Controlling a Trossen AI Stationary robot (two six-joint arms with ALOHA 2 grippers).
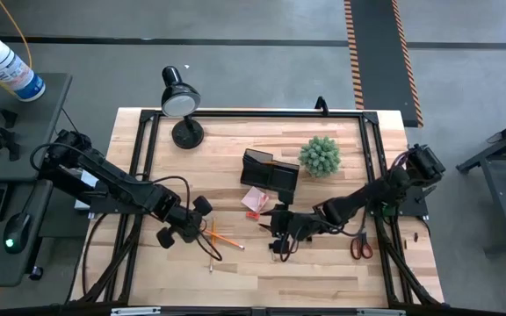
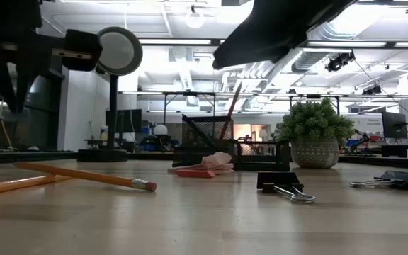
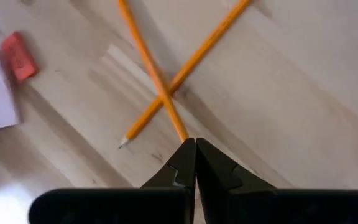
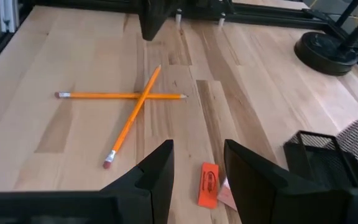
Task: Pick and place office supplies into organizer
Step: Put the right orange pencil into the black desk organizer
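Two orange-yellow pencils [image 1: 222,237] lie crossed on the table, and they show in the left wrist view [image 3: 166,93] and the right wrist view [image 4: 138,99]. My left gripper [image 3: 196,144] is shut and hovers just above one pencil's end, left of the pair [image 1: 178,230]. My right gripper [image 4: 197,158] is open and hangs above an orange eraser [image 4: 208,183], right of the pencils [image 1: 284,239]. The black mesh organizer [image 1: 271,171] stands farther back. The pink sticky-note pad [image 1: 255,200] lies in front of it. Red-handled scissors [image 1: 361,246] lie to the right. Binder clips [image 2: 285,185] rest on the wood.
A green spiky plant ball [image 1: 321,156] sits right of the organizer. A black desk lamp [image 1: 181,101] stands at the far left corner. A second binder clip [image 2: 395,180] lies on the near right. Bare wood stretches along the table's near edge [image 1: 262,290].
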